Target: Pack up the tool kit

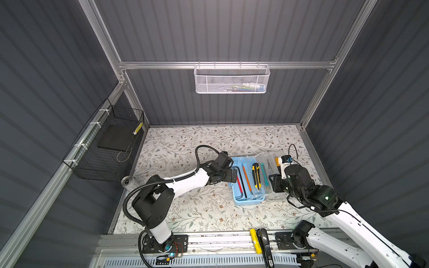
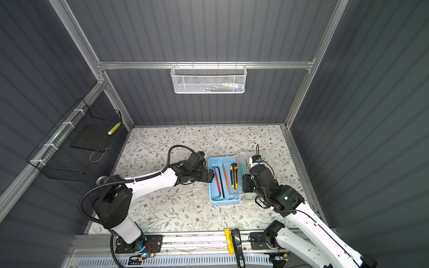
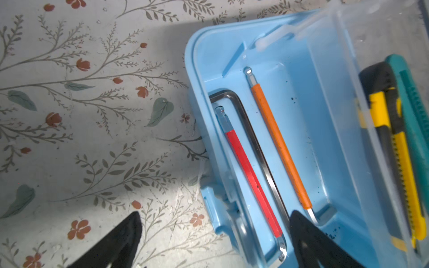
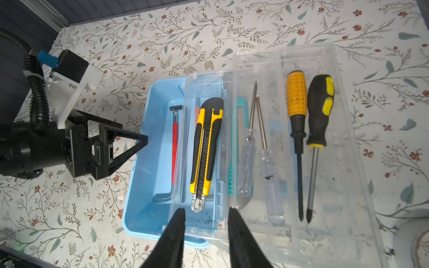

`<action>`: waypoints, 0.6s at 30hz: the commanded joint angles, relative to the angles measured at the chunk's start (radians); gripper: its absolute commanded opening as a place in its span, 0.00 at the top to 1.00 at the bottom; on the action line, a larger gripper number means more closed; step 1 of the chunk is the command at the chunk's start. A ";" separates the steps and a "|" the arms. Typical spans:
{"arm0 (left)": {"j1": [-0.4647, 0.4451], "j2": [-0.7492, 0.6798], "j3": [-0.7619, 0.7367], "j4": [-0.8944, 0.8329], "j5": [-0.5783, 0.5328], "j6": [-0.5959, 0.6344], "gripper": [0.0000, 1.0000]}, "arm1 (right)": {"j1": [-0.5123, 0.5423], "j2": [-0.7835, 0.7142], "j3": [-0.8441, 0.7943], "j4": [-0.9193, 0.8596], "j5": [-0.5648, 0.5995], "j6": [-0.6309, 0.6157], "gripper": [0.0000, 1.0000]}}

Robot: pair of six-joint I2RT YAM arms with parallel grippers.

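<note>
- So, the kit (image 1: 246,201) sits open on the right half of the surface (image 1: 185,208), about midway between the back and front edges.
- A clear tray (image 4: 343,139) lies half over the blue base and half off it toward the right edge. It's loaded with a knife (image 4: 205,143) and screwdrivers (image 4: 297,120), all loose.
- The left tool (image 3: 216,213) is spread wide and straddles the kit's left wall. One finger is over the base by the red key (image 3: 250,176), the other is outside over the surface.
- The right tool (image 4: 207,208) has its fingers part-way apart at the front end of the tray, with the knife's tip just ahead of them. I can't tell whether they're pinching the tray or only hovering.
- My biggest worry is tipping. Lift or shove the tray by one end and everything in it probably slides into a heap or spills out.
- Second worry: if the left tool clamps or swings, it could drag the light base out from under the tray, or knock the keys.
- Sliding the tray fully over the base also pushes it toward the left tool's inside finger, so that finger should get clear first.
- For room, the left half and the front strip of the surface are wide open. The right side is tight, with the tray, the right arm and the wall all close together.
</note>
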 commanded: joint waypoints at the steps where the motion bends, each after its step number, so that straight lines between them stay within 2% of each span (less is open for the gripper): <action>1: -0.003 0.029 0.029 -0.044 -0.060 -0.021 0.01 | -0.010 -0.020 -0.020 -0.009 -0.015 -0.018 0.65; 8: -0.003 0.076 0.049 -0.117 -0.149 -0.025 0.00 | -0.035 -0.009 -0.019 0.008 -0.040 -0.026 0.65; 12: 0.013 0.050 0.007 -0.150 -0.239 0.004 0.00 | -0.075 -0.008 -0.018 0.022 -0.080 -0.037 0.65; 18: 0.088 -0.037 -0.082 -0.158 -0.277 0.017 0.01 | -0.130 0.008 -0.002 0.025 -0.132 -0.072 0.65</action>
